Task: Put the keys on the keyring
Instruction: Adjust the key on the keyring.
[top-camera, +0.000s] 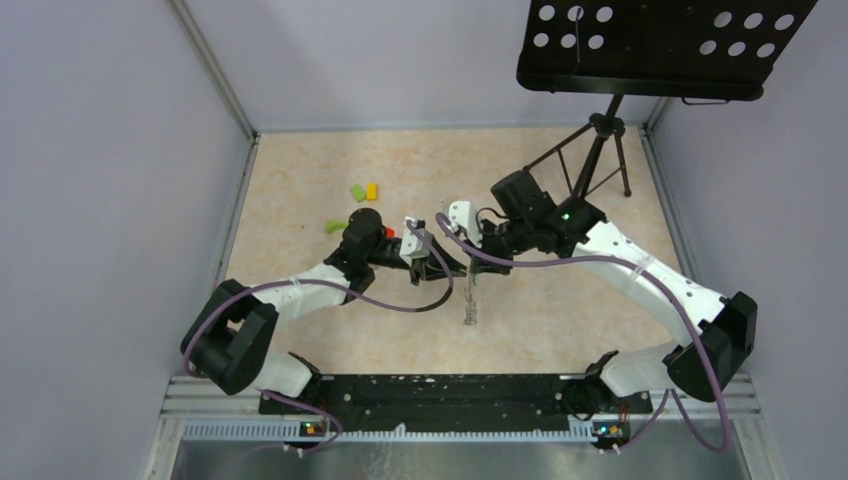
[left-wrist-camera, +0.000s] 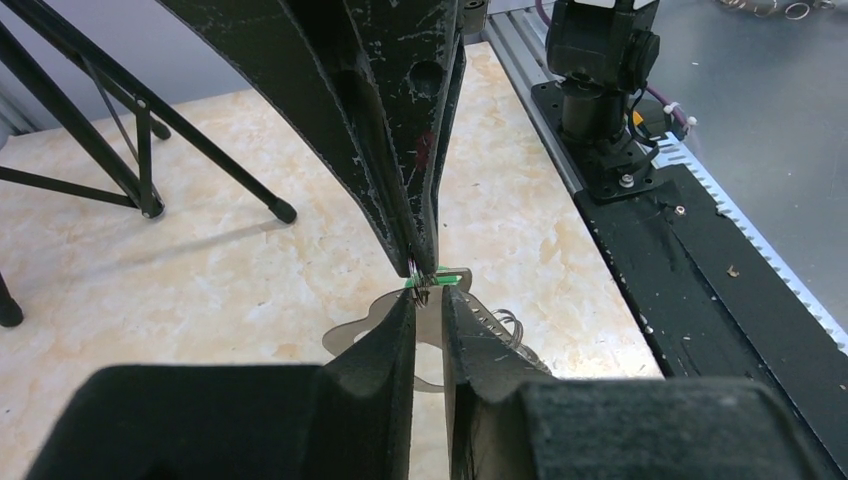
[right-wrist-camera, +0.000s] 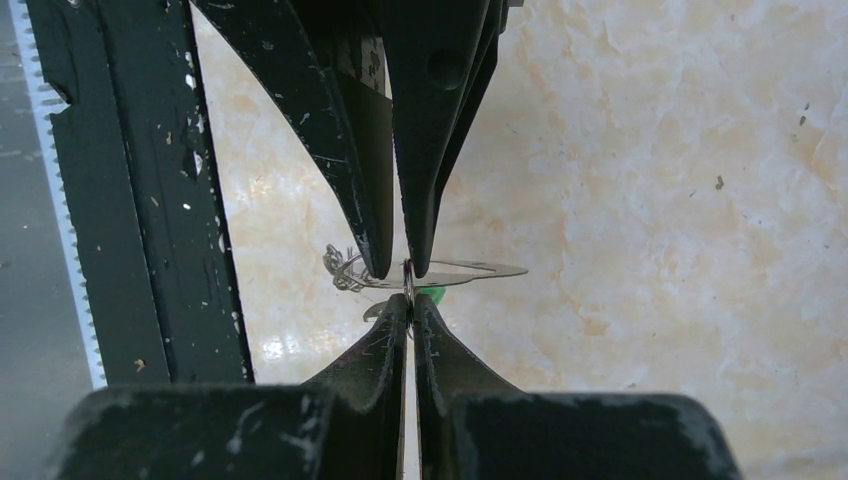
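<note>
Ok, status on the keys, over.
Right fingers shut on keys. Left fingers slightly apart, tip to tip. Green tag between. Coloured blocks well clear.

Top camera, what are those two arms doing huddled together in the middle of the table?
They meet tip to tip over the table, both working on the keys. The right gripper is shut on the bunch, right beside its green tag. The left gripper faces it from the other side, jaws nearly together around the thin metal ring. Whether it already grips is unclear.
</note>
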